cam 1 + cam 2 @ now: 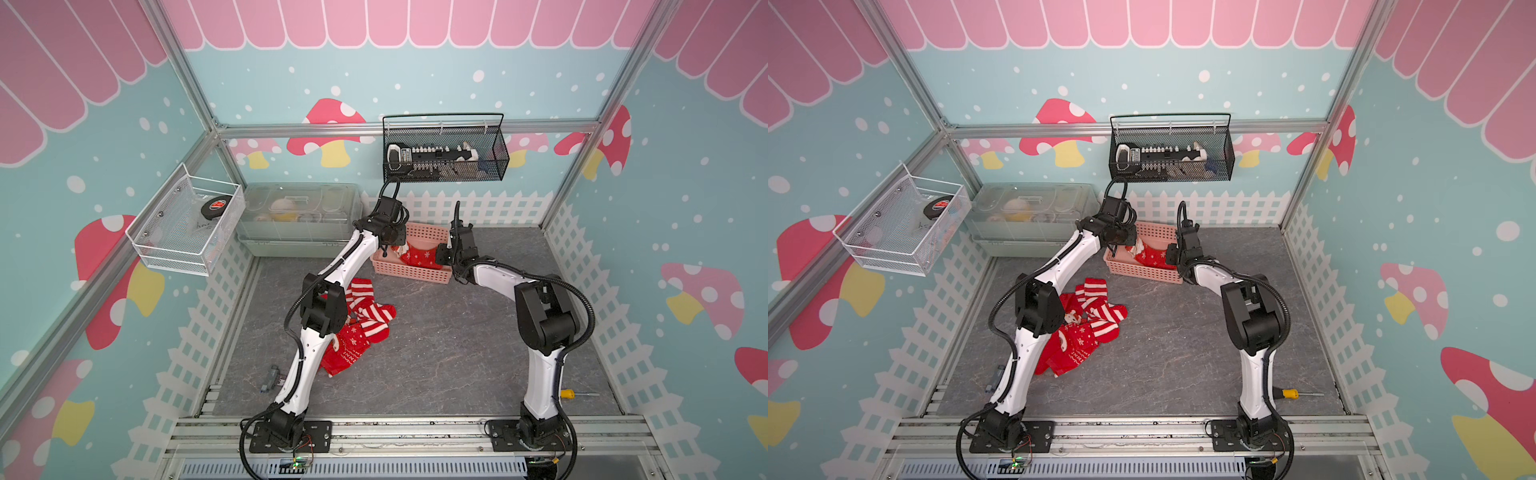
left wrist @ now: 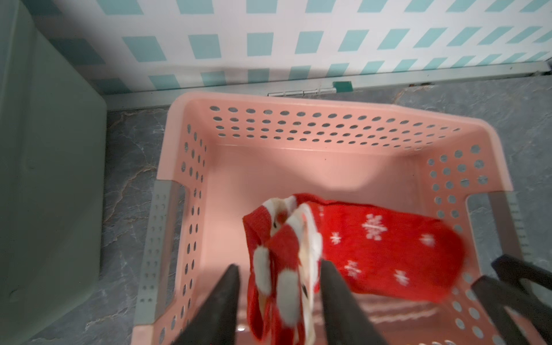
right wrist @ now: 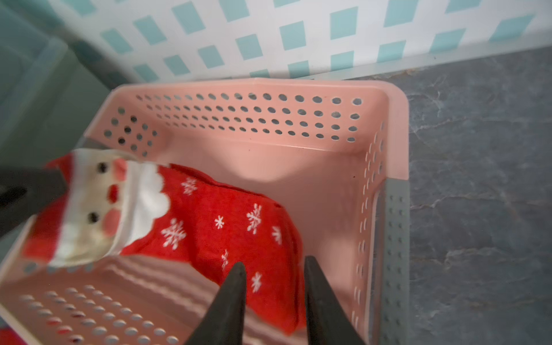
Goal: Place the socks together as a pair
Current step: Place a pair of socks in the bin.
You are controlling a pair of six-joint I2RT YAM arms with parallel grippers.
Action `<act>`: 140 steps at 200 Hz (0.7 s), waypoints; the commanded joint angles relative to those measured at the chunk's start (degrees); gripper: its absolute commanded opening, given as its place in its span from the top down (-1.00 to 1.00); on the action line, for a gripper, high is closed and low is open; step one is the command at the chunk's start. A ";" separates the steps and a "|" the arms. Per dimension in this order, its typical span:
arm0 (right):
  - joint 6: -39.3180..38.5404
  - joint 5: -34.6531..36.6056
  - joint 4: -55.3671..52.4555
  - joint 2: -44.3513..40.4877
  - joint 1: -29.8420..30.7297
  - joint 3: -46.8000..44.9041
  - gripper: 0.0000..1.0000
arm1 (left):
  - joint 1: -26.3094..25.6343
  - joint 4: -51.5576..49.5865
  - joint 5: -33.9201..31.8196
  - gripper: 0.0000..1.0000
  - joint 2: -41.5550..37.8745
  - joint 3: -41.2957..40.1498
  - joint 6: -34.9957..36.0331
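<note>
Red socks with white snowflakes and a Santa face [image 1: 417, 255] [image 1: 1152, 255] are in the pink basket [image 1: 409, 274] at the back of the floor. My left gripper [image 2: 280, 264] is open over the basket's left end. The Santa cuff [image 2: 283, 263] hangs blurred between its fingers, with a gap on one side. My right gripper [image 3: 274, 261] is open over the right end, and the snowflake toe [image 3: 215, 221] lies between and below its fingertips. A pile of several more socks [image 1: 361, 320] [image 1: 1088, 328], some striped, lies on the floor under my left arm.
A clear lidded bin [image 1: 299, 220] stands left of the basket against the back wall. A white wire basket [image 1: 187, 224] and a black mesh basket [image 1: 444, 153] hang on the walls. A yellow-handled screwdriver [image 1: 571, 394] lies at the front right, and a small grey object [image 1: 270, 379] at the front left.
</note>
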 commanded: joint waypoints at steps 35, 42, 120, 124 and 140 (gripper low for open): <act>-1.09 -0.43 -4.47 -7.12 0.23 1.29 -0.19 | -0.46 -1.80 8.23 -0.58 -6.35 2.83 -2.40; -1.08 -0.51 -4.26 -10.37 0.33 -0.18 -0.18 | -0.66 -1.85 9.15 -0.58 -7.97 2.01 -2.81; 0.48 -5.21 -3.77 -34.24 1.04 -20.05 -0.13 | -4.85 -1.86 11.97 -0.56 -30.73 -19.77 -6.93; 0.67 -5.40 -3.32 -35.21 1.01 -21.21 -0.13 | -5.06 -1.81 11.44 -0.56 -32.11 -21.21 -7.14; 1.64 -5.88 -1.33 -38.36 1.04 -26.06 -0.13 | -5.69 -1.81 11.30 -0.56 -37.58 -27.15 -7.24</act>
